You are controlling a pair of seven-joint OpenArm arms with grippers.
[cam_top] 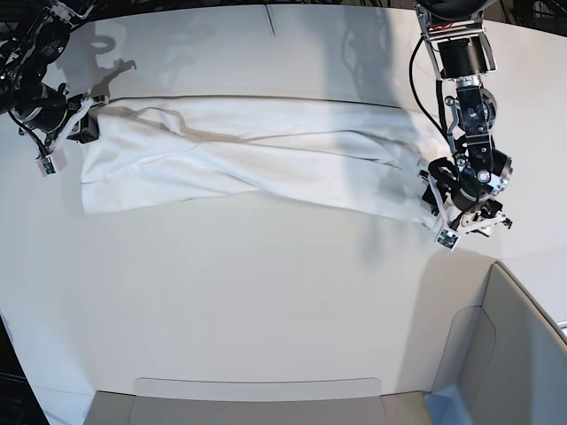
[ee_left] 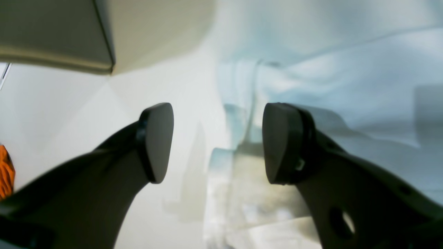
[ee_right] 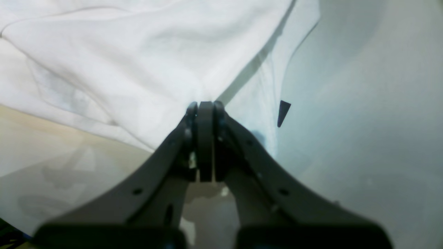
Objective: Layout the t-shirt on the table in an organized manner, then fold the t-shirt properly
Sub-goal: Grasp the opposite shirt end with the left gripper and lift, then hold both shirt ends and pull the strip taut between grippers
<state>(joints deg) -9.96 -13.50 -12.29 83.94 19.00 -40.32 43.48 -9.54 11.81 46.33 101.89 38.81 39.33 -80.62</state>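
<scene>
Two tools, right tool point(ee_right: 205, 107) pinching t-shirt point(ee_right: 138, 62)

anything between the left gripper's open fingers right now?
Left wrist view: the left gripper is open around the t-shirt edge; blurred cloth and bare table show in the gap, nothing clamped.

T-shirt point(cam_top: 257, 155) lies stretched in a long wrinkled band across the far half of the table point(cam_top: 266, 292). Right gripper point(cam_top: 86, 127) sits at its left end, touching the fabric; left gripper point(cam_top: 447, 199) at its right end. Left jaws part open, right jaws shut on the t-shirt. Grey-white bin point(cam_top: 509, 354) sits at the near-right corner.
</scene>
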